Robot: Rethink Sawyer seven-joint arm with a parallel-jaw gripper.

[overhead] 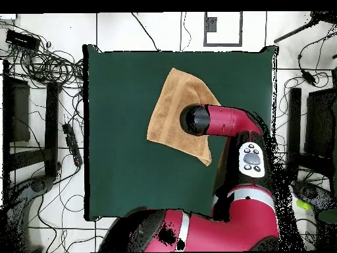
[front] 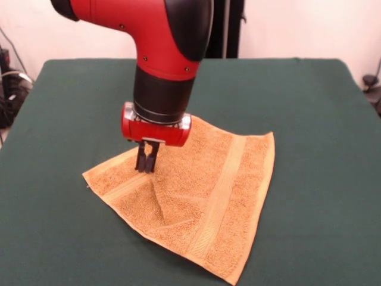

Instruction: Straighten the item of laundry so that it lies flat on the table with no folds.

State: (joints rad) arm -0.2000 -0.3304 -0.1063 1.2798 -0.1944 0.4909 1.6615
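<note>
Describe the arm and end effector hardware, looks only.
The arm has glossy red shells with black joint covers and a black cylindrical wrist. A red, silver-trimmed block carries the end effector, with two thin black fingers. Overhead, a grey button panel sits on the arm.

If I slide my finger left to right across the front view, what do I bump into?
Bare green table → towel's left corner → gripper, fingers shut on the towel → towel's woven band → towel's right corner → bare table again.
</note>
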